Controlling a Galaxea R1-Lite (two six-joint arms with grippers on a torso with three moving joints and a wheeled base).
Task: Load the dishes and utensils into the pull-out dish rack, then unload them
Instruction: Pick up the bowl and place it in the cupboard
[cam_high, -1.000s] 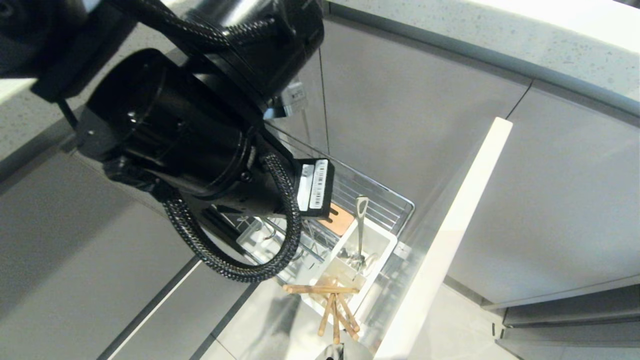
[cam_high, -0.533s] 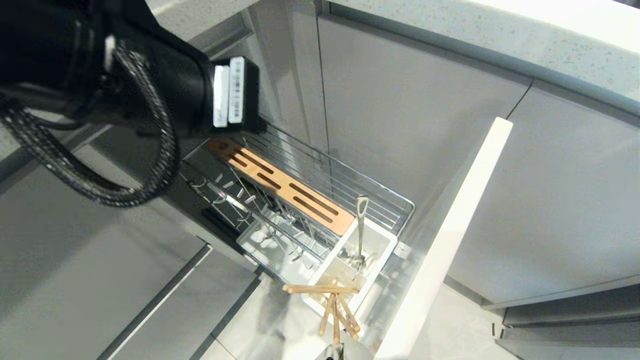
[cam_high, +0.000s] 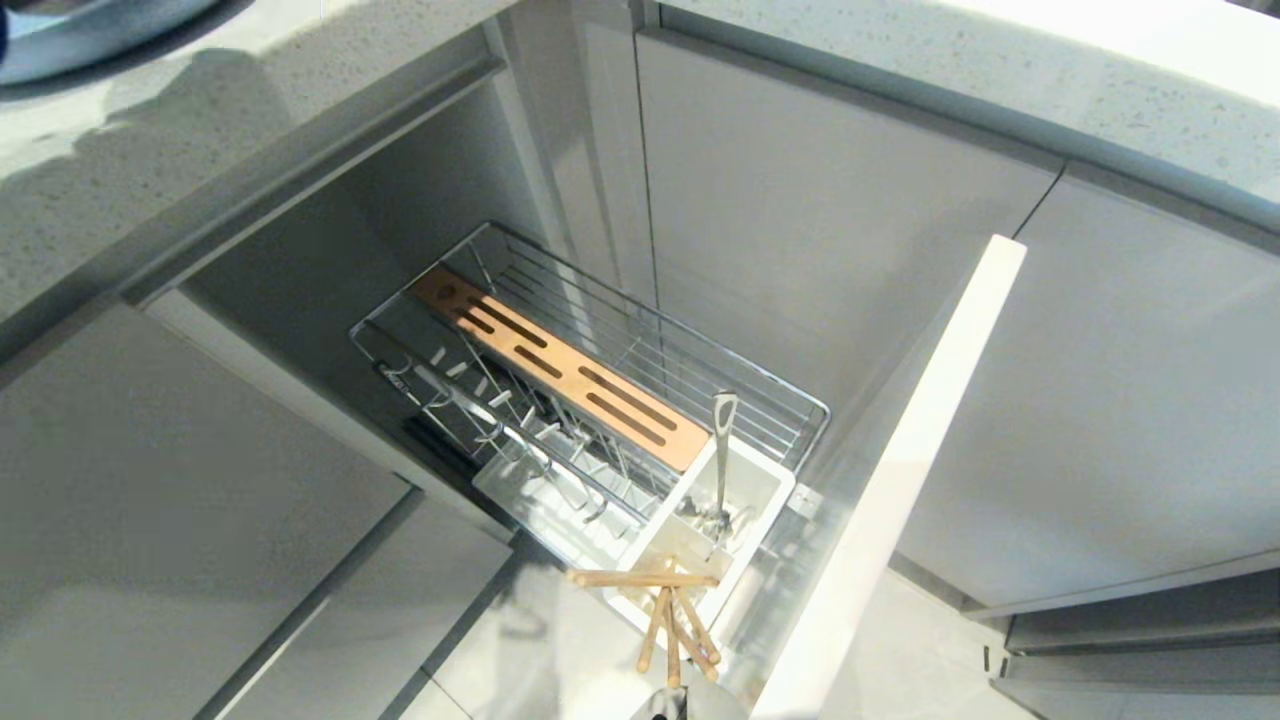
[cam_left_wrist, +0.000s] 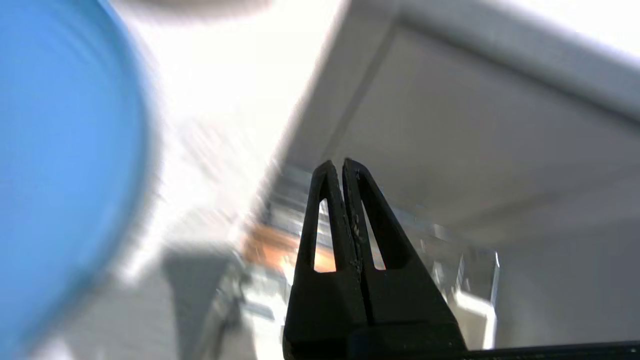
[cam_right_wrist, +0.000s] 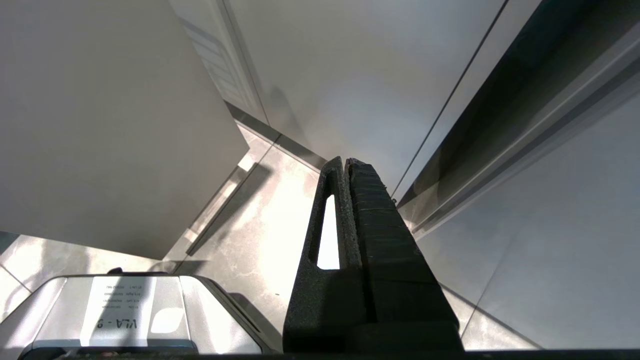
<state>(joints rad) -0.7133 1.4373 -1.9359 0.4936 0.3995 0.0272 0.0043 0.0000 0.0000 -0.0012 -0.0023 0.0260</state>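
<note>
The pull-out dish rack (cam_high: 770, 400) stands pulled out from the cabinet, its pale front panel (cam_high: 900, 470) nearest me. A slotted wooden strip (cam_high: 560, 372) runs along the wire basket. In the white caddy (cam_high: 770, 490) a silver utensil (cam_high: 721, 450) stands upright, and wooden chopsticks (cam_high: 672, 620) fan out of the near compartment. The light-blue plate (cam_left_wrist: 65, 175) lies on the counter; only its edge (cam_high: 90, 35) shows in the head view. My left gripper (cam_left_wrist: 342, 162) is shut and empty beside the plate, above the rack. My right gripper (cam_right_wrist: 346, 160) is shut, parked low over the floor.
The speckled countertop (cam_high: 1000, 70) runs above grey cabinet doors (cam_high: 820, 230) on both sides of the open rack. Metal pegs (cam_high: 480, 385) line the rack's left half. My base (cam_right_wrist: 135, 310) shows on the tiled floor (cam_right_wrist: 260, 220) by the right gripper.
My left arm has swung up and to the left, out of the head view, uncovering the whole rack. The rack, utensil and chopsticks have not moved.
</note>
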